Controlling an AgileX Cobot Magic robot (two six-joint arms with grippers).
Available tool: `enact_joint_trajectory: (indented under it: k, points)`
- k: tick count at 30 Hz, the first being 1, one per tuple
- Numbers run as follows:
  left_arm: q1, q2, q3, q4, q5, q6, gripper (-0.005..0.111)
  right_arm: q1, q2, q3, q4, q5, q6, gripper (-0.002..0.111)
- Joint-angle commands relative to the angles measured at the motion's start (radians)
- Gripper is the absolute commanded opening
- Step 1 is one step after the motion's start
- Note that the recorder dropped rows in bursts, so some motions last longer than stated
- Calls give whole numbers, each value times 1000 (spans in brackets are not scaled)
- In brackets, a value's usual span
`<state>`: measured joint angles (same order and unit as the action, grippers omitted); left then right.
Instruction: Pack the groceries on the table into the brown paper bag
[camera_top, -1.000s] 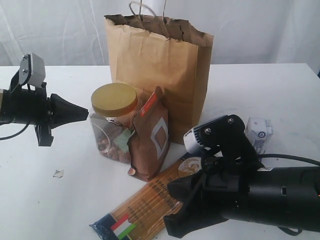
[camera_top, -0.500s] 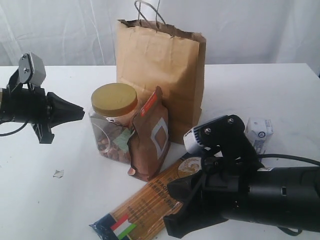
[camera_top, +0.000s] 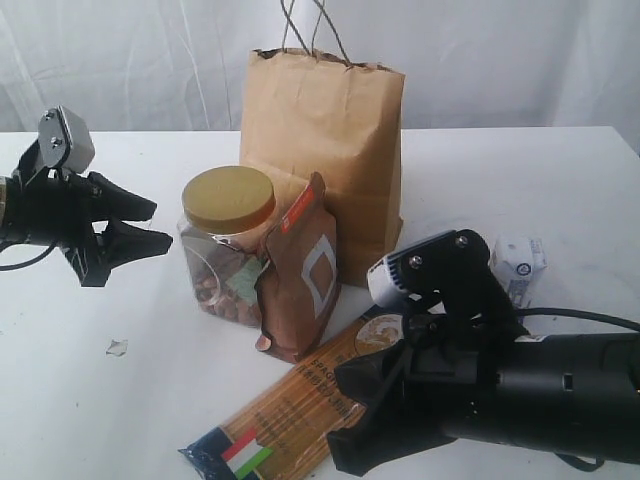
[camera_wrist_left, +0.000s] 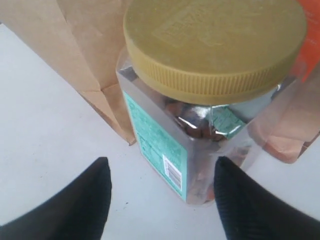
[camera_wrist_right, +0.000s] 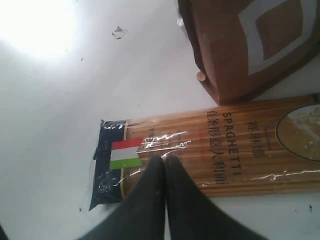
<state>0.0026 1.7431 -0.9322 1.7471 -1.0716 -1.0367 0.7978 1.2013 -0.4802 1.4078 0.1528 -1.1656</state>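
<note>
The brown paper bag (camera_top: 322, 150) stands upright at the back of the table (camera_top: 520, 180). In front of it are the gold-lidded clear jar (camera_top: 226, 232) and, leaning on it, the small brown pouch (camera_top: 302, 272). My left gripper (camera_top: 163, 225) is open just left of the jar, its fingers apart from it; the left wrist view shows the jar (camera_wrist_left: 210, 90) ahead of the left gripper (camera_wrist_left: 161, 162). The spaghetti pack (camera_wrist_right: 220, 147) lies flat under my shut right gripper (camera_wrist_right: 164, 159). A white-blue carton (camera_top: 518, 263) lies at the right. The dark tin and bottle are out of view.
A small white lump (camera_top: 117, 347) lies on the table near the front left. The right arm's black body (camera_top: 520, 395) fills the front right corner and covers part of the spaghetti pack (camera_top: 285, 420). White cloth hangs behind the table.
My left gripper has opened and drawn slightly back from the jar. The paper bag has shifted to the right and now looks narrower. The right arm has not moved.
</note>
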Motion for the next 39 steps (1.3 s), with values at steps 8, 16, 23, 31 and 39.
enact_joint_trajectory:
  k: [8,16,23,31,39]
  points:
    - [-3,-9,0,-57,165,76,64,1,-41,-234,39,61,26,0]
    - [-3,-9,0,-323,211,304,64,1,202,-432,38,-63,26,0]
    - [-3,-9,0,-389,229,315,64,1,247,-532,31,-47,-23,0]
    - [26,-9,0,-242,107,-126,64,1,97,-555,15,-299,-177,0]
    - [105,-18,2,-154,-149,-257,64,-63,7,-555,331,-957,-783,0]
